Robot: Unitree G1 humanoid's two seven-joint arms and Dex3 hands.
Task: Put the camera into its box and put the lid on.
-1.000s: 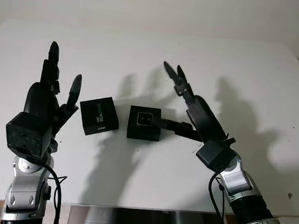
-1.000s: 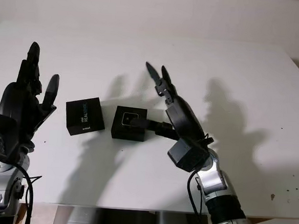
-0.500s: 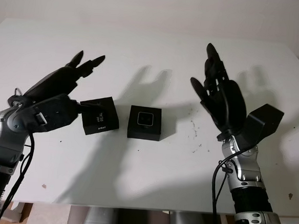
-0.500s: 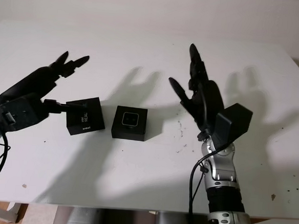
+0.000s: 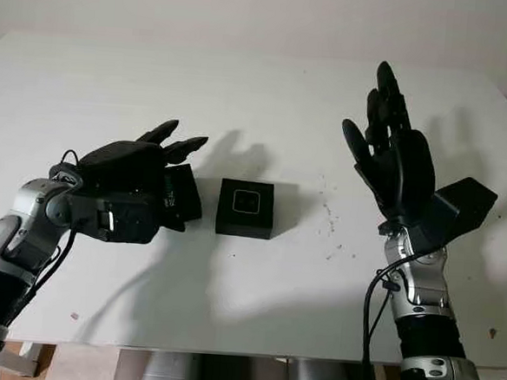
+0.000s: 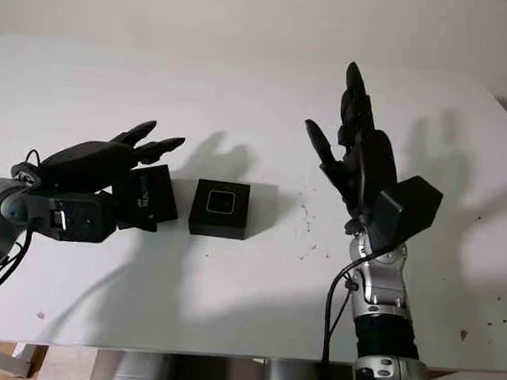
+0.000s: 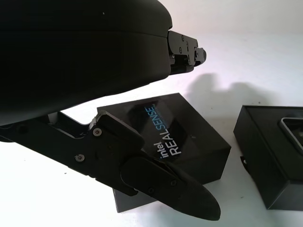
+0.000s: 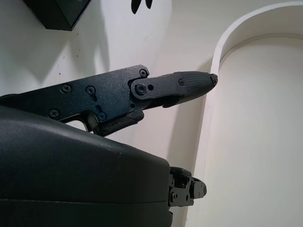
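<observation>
On the white table (image 5: 268,104) we see two black cubes side by side near the middle. The one nearer the centre is the open box (image 5: 245,209), upright, with the camera (image 5: 247,203) seated in its top recess, its dark, pale-rimmed face turned upward. Just beside it, toward the left arm and a small gap away, sits the lid (image 7: 177,142), turned a little out of line with the box; in the left wrist view its top reads "intel REALSENSE".

The left hand (image 5: 136,190) reaches in from the bottom left and hangs low over the lid, its dark shell covering part of that cube from the head camera. We see its fingers (image 5: 183,144) extended past the lid's far edge, while in the wrist view a lower finger (image 7: 170,189) crosses in front of the lid's near side. The fingers bracket the lid loosely; we cannot tell whether any of them touches it, and nothing is pinched.

The right hand (image 5: 395,156) is raised upright above the table's right part, well apart from the box, palm toward the box and fingertips (image 5: 385,77) pointing up. It holds nothing and is uncurled. A few small dark specks (image 5: 330,221) mark the table between the box and this arm.
</observation>
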